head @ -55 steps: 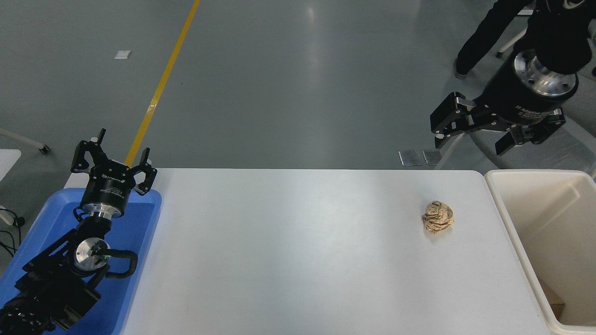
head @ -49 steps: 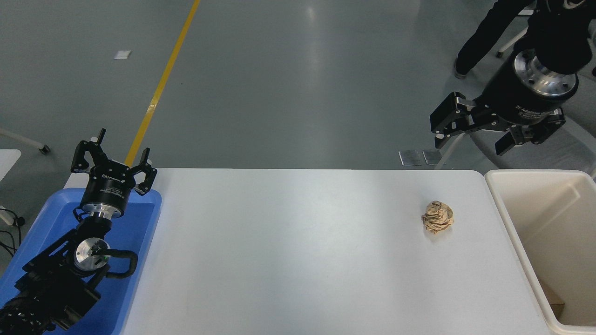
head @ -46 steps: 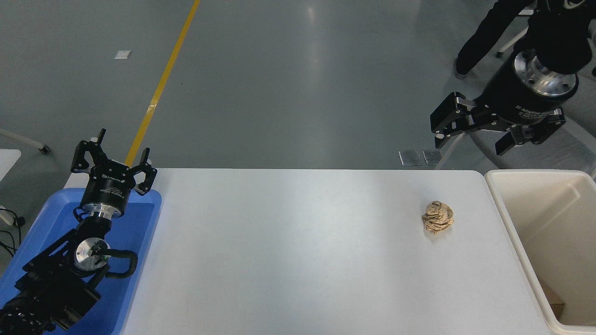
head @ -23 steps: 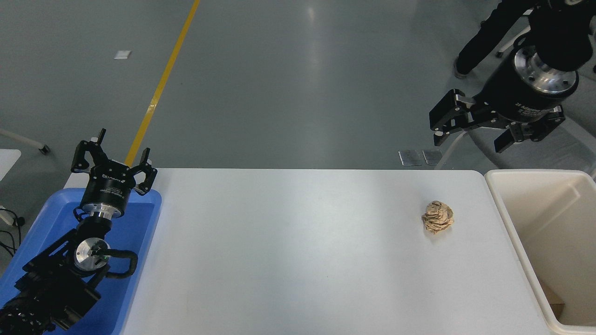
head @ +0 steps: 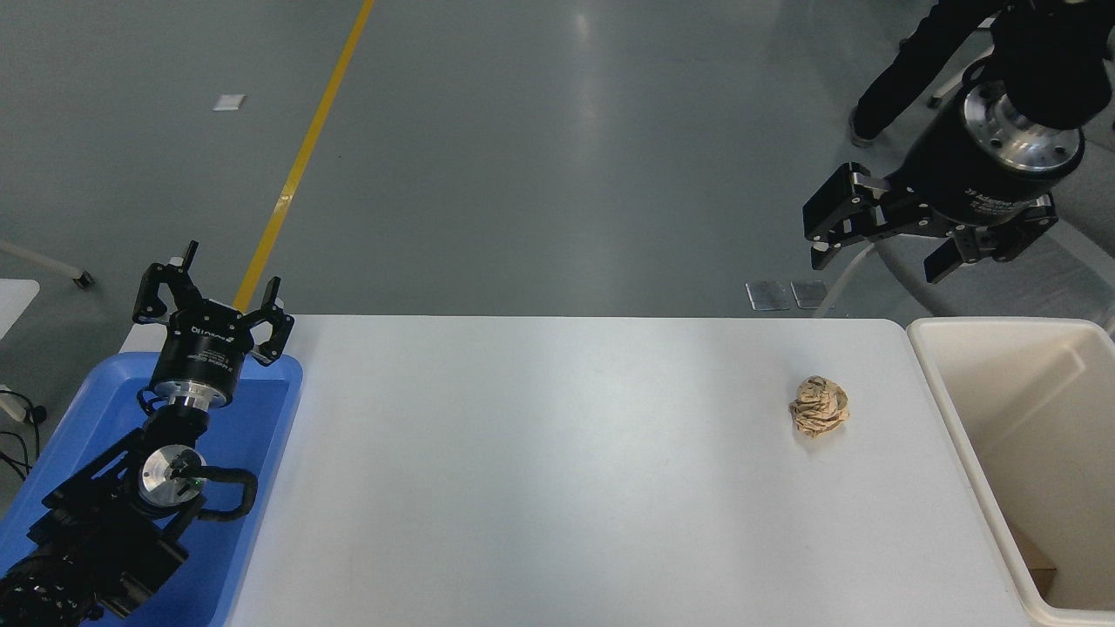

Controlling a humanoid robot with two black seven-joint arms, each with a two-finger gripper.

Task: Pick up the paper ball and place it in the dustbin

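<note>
The paper ball (head: 819,407), a crumpled tan-brown wad, lies on the white table (head: 557,470) at its right side, close to the dustbin. The dustbin (head: 962,409), cream-white with a thick rim, stands off the table's right end; a bit of brown scrap lies at its bottom. My right gripper (head: 880,261) hangs open and empty high above the table's far right corner, well above and behind the ball. My left gripper (head: 213,296) is open and parked at the lower left over the blue tray.
A shallow blue tray (head: 261,418) sits at the table's left end under the left arm. A person's dark legs (head: 906,65) stand on the floor at the top right. A yellow line (head: 300,161) runs across the grey floor.
My right gripper has risen slightly and turned a little. The paper ball and the left arm have not moved.
</note>
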